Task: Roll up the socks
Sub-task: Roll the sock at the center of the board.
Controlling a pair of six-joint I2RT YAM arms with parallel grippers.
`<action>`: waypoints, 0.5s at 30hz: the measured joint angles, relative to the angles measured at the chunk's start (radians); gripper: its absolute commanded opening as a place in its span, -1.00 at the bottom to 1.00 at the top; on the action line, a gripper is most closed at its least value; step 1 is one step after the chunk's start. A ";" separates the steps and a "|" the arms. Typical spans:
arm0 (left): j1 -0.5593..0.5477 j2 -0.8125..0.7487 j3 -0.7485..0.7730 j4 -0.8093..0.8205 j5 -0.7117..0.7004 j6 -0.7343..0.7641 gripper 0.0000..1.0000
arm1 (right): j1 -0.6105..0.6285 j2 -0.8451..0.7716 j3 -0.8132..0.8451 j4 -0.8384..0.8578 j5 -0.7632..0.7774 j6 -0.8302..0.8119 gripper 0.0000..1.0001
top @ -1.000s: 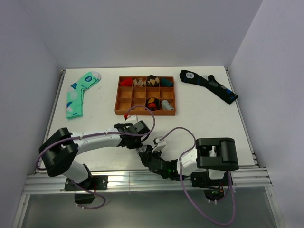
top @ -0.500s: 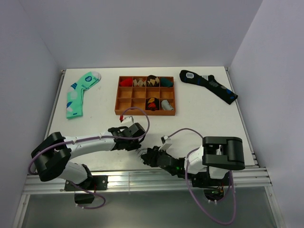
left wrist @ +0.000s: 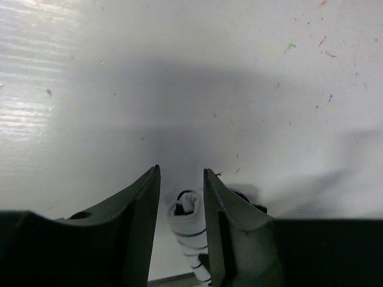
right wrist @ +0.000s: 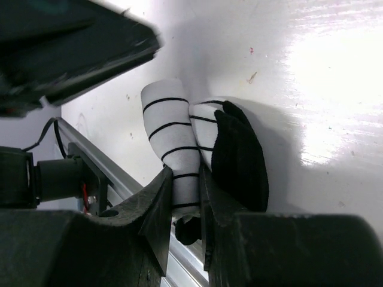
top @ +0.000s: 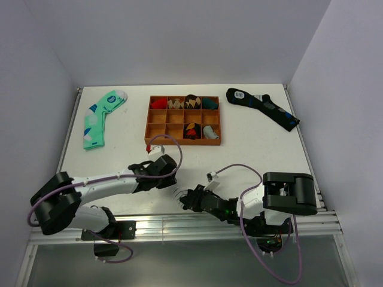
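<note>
Right gripper (right wrist: 187, 177): clamped on the rolled striped sock (right wrist: 166, 122).
Left gripper (left wrist: 181, 179): jaws apart, just clear of the sock's end.

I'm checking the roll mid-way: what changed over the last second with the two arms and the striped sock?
The left hand slid a little left and its jaws loosened, now standing apart just clear of the rolled striped sock. The right hand kept its pinch on it while its elbow swung right. The tray, green sock and black sock stayed put.

Bright, glary patches, soft shadows
</note>
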 measured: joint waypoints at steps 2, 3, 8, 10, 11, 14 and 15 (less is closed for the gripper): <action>0.003 -0.069 -0.046 0.002 0.005 -0.001 -0.17 | -0.001 0.000 0.003 -0.012 0.000 0.023 -1.00; 0.004 -0.096 -0.062 0.002 0.008 -0.002 -0.17 | -0.002 0.000 0.005 -0.018 0.000 0.035 -1.00; 0.004 -0.181 -0.142 0.041 0.038 -0.016 -0.14 | -0.011 -0.003 0.000 -0.025 -0.013 0.096 -1.00; 0.000 -0.191 -0.174 0.055 0.053 -0.031 -0.13 | -0.024 -0.003 -0.008 -0.012 -0.034 0.114 -1.00; -0.004 -0.191 -0.184 0.060 0.060 -0.035 -0.13 | -0.030 -0.002 -0.013 -0.005 -0.045 0.119 -1.00; -0.023 -0.190 -0.208 0.086 0.074 -0.054 -0.13 | -0.068 0.016 -0.039 0.064 -0.107 0.135 -1.00; -0.026 -0.190 -0.212 0.096 0.076 -0.060 -0.13 | -0.086 0.034 -0.052 0.109 -0.136 0.143 -1.00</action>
